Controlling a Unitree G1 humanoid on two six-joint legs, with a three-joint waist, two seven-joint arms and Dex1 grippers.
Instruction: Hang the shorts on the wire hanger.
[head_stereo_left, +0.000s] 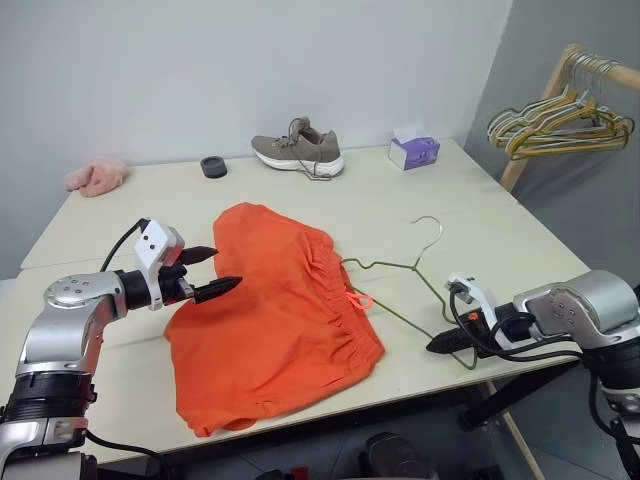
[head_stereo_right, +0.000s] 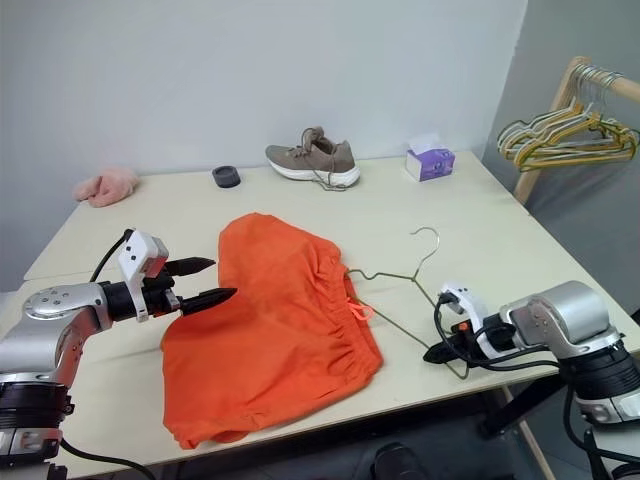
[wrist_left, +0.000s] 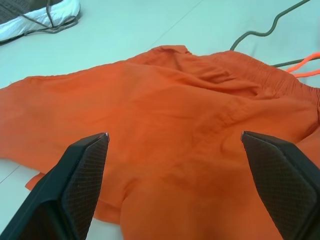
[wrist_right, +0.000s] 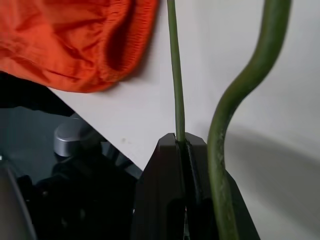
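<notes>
The bright orange fabric shorts (head_stereo_left: 275, 315) lie flat on the pale desk (head_stereo_left: 500, 230); they look soft and light, best taken at the gathered waistband. The thin olive-green wire hanger (head_stereo_left: 405, 285) beside them is stiff but slippery. The left end effector (head_stereo_left: 213, 271) hovers wide open over the shorts; the right end effector (head_stereo_left: 447, 342) is closed on the hanger's bottom wire.

The shorts (head_stereo_left: 270, 315) are showing bright orange all over, with a paler orange drawstring loop (head_stereo_left: 360, 300) lying toward the right gripper (head_stereo_left: 437, 344), whose black fingers are pinching the olive-green wire hanger (head_stereo_left: 400, 290). The left gripper (head_stereo_left: 214, 270) is showing black fingers (wrist_left: 82, 175) with a cross-hatched texture. Beyond both, a taupe shoe (head_stereo_left: 298, 149) is wearing a white sole, and a tissue box (head_stereo_left: 414, 152) is looking purple.
</notes>
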